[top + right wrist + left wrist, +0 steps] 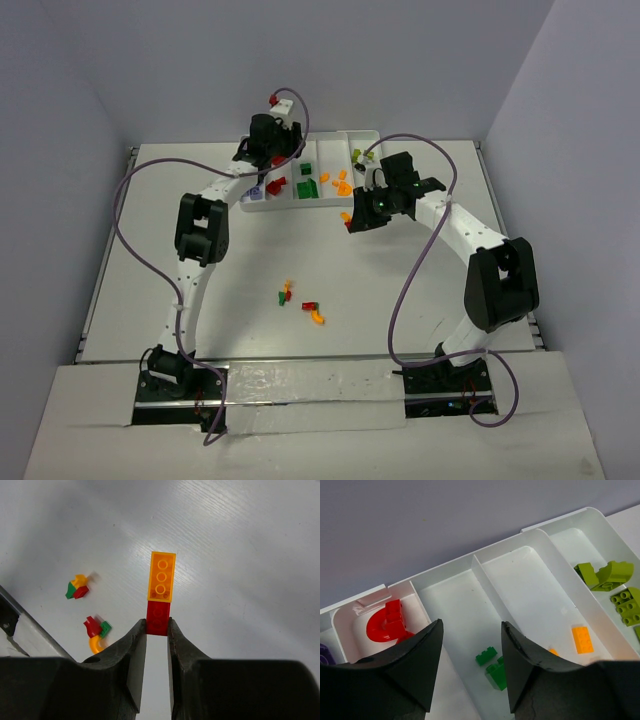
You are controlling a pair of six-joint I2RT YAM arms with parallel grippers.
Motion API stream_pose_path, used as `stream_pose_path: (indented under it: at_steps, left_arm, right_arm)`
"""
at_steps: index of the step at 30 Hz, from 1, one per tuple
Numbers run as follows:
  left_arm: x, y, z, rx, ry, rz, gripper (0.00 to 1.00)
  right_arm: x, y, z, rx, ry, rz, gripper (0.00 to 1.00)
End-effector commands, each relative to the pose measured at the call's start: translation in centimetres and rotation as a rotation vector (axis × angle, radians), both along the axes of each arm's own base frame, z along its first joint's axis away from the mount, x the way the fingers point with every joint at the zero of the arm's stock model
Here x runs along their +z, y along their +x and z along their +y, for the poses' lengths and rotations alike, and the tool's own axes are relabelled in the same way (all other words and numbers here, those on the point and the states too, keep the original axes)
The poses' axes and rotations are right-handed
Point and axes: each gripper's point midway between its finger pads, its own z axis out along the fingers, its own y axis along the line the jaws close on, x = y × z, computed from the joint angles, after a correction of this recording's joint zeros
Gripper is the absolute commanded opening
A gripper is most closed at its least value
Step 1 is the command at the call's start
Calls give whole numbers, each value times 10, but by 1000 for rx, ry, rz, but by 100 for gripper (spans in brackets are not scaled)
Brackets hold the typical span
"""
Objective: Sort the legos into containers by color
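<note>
On the left, the left pincer (472, 630) hangs over the left part of the white tray (560, 522). Its jaws are apart with nothing between them, so it looks free for another pick. Beneath it the tray's lanes hold, from left to right, a red arch (385, 625), dark green bricks (492, 666), a flat orange piece (582, 640) and lime green bricks (606, 575). Each lane seems kept for one colour.

In the middle of the table (240, 555), nearer the arms, a few loose bricks (300, 298) lie well apart from the tray.

On the right, the right pincer (157, 627) is clamped on a red brick (158, 616), which has an orange bar (162, 576) stuck to its far end. The pair juts straight out beyond the fingertips over bare table, just short of the tray's front rim. With two colours joined, they probably need pulling apart before either goes into a lane.
</note>
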Motion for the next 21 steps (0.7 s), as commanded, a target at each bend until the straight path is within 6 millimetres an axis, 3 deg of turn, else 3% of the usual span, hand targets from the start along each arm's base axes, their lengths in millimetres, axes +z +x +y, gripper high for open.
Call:
stream_pose_path:
  at_steps: [1,3,5,7,8,9,10,12,13,17,21]
  left_arm:
    - [70,8,6,16,-30,-130,59]
    - [90,2,9,10,-31,-129,59]
    - [118,-22,10,-39,-42,-100,55]
    - [96,-62,4,-133,-49,6,53]
    - [98,-86,5,-164,-64,36,53]
    - [103,-111,5,-207,-85,51,54]
    - [130,-138,4,-260,-115,27,55]
    - [113,-175,5,-312,-137,102,57]
    - [126,-192,5,-344,-149,98,57]
    - [122,-266,5,-524,-124,166,63]
    - [115,-314,6,-731,-30,155,67]
  right_arm:
    - [14,1,-4,2,4,-51,0]
    - [17,1,-4,1,5,-58,0]
    - [23,2,-5,-3,7,-79,0]
    - [26,1,-4,0,17,-93,0]
    - [27,0,-3,4,25,-100,0]
    - [28,-1,-2,9,32,-105,0]
    - [28,-2,-2,12,36,-109,0]
    - [28,-5,1,27,51,-100,0]
    - [28,-6,4,39,64,-93,0]
    - [29,-21,20,122,164,-28,0]
    - [34,-49,40,270,314,91,0]
